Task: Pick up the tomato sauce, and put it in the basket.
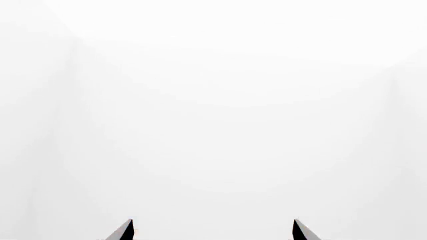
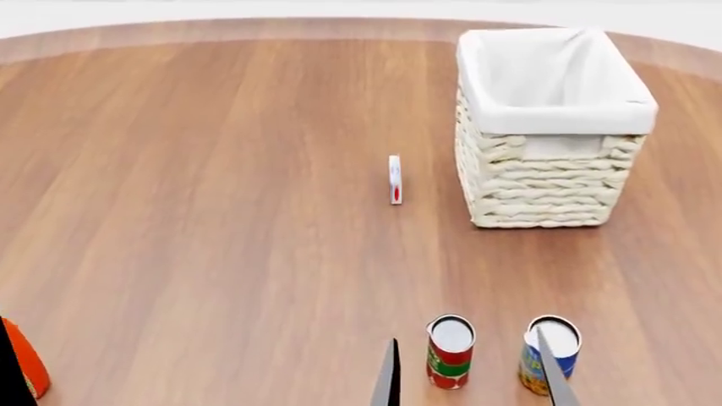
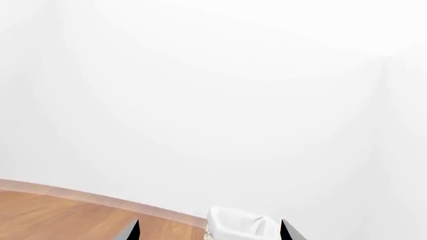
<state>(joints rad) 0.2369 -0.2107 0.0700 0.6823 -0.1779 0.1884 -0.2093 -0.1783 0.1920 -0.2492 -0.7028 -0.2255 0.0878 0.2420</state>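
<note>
Right end effector (image 2: 468, 376) spread, tips framing basket, not near-edge tomato sauce (image 2: 451, 352) with blue-and-yellow can (image 2: 549, 354) just beside, basket (image 2: 552, 182) well apart beyond; left end effector (image 1: 213, 231) spread, aimed at wall; risk: right finger clips neighbouring can while closing.

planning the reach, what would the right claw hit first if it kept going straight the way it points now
Probably the tall cream wicker basket with white cloth lining: it sits between the open right claw fingertips in the right wrist view. Nothing shows in between, though depth is unclear.
</note>
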